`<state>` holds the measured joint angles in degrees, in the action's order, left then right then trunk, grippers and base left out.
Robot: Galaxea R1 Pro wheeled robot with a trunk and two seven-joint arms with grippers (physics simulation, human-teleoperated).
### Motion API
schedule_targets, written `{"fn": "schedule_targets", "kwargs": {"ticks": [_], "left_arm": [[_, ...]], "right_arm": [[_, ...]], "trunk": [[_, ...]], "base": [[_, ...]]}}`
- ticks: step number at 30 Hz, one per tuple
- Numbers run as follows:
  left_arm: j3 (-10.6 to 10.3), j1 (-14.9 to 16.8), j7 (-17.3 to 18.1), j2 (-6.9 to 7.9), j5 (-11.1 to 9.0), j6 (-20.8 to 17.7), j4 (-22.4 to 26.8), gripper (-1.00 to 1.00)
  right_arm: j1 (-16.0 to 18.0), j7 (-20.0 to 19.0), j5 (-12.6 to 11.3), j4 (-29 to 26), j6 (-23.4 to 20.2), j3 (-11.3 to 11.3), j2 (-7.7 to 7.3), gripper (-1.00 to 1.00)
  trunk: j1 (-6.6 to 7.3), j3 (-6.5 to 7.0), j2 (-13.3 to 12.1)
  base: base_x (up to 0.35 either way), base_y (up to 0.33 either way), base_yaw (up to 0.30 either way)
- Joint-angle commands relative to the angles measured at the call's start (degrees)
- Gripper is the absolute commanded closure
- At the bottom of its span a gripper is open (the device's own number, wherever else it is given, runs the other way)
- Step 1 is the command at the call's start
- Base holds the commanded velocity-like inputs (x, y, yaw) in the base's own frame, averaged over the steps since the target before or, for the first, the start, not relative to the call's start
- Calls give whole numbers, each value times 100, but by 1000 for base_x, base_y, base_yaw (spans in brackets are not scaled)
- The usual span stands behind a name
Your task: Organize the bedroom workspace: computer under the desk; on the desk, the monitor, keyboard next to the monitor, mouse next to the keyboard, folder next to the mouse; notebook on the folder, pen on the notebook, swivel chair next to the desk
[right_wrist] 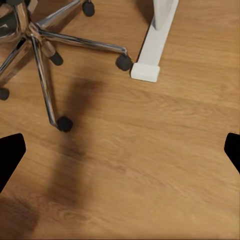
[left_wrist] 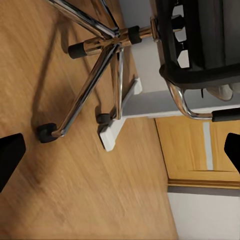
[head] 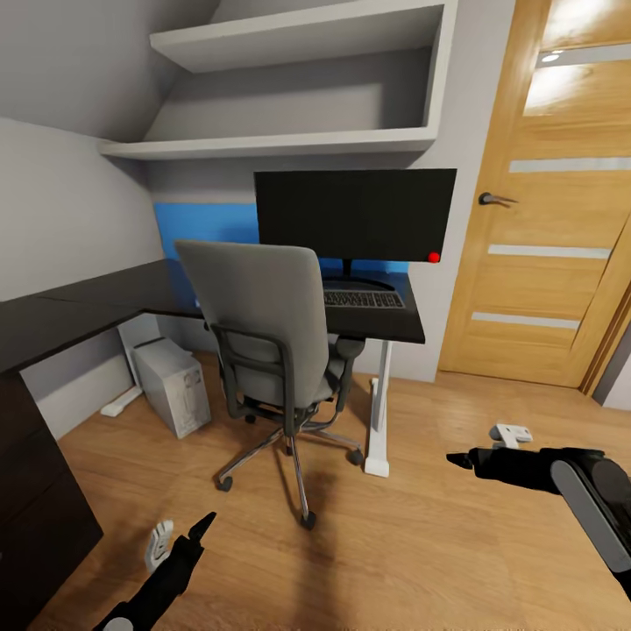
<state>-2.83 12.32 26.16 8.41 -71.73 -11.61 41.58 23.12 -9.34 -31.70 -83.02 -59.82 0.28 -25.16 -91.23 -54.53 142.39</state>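
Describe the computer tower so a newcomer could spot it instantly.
Start at the L-shaped black-topped desk in the grey-walled corner. Look under it, on the wood floor left of the grey swivel chair. The computer is the small pale upright box there with a faint printed label on its side, the only boxy thing under the desk.

Black left pincer (head: 194, 532), black right pincer (head: 463, 458), grey forearm

Grey swivel chair (head: 263, 324) on a chrome castor base, back to camera, pulled up to the black L-shaped desk (head: 79, 307), wide black monitor (head: 355, 215) (red dot, lower corner) upright on top — slim keyboard (head: 364, 299) just before its stand, white computer (head: 171, 386) tower on the floor beneath.
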Motion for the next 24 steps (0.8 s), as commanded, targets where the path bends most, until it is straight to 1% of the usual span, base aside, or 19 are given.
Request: {"fn": "schedule_targets", "kwargs": {"ticks": [1,4,8,10,12,21,24], "left_arm": [[-15,5,4,1,-59,-29,-1,-100],[-19,20,-49,-20,-16,-23,-1,-100],[-17,43,-210,-56,273,-16,13,-100],[-16,51,-250,-70,371,-16,17,-100],[-16,59,-274,-87,437,-15,20,-100],[-16,59,-274,-87,437,-15,20,-100],[-16,68,-290,-111,495,-2,23,-100]], "right_arm": [[11,-46,51,30,-18,9,9,-100],[18,-47,61,105,-18,21,33,-100],[-22,-52,78,175,-18,58,58,-100],[-30,-52,87,243,-18,177,65,-100],[-35,-56,94,366,51,350,69,-100],[-35,-56,94,366,51,350,69,-100],[-44,-44,92,542,273,558,80,-100]], "trunk": [[1,-9,3],[1,-15,3],[1,-19,3],[1,-19,3],[1,-20,3],[1,-22,3],[1,-23,3]], "base": [[0,0,0],[0,0,0],[0,0,0],[0,0,0],[0,0,0],[0,0,0],[0,0,0]]}}
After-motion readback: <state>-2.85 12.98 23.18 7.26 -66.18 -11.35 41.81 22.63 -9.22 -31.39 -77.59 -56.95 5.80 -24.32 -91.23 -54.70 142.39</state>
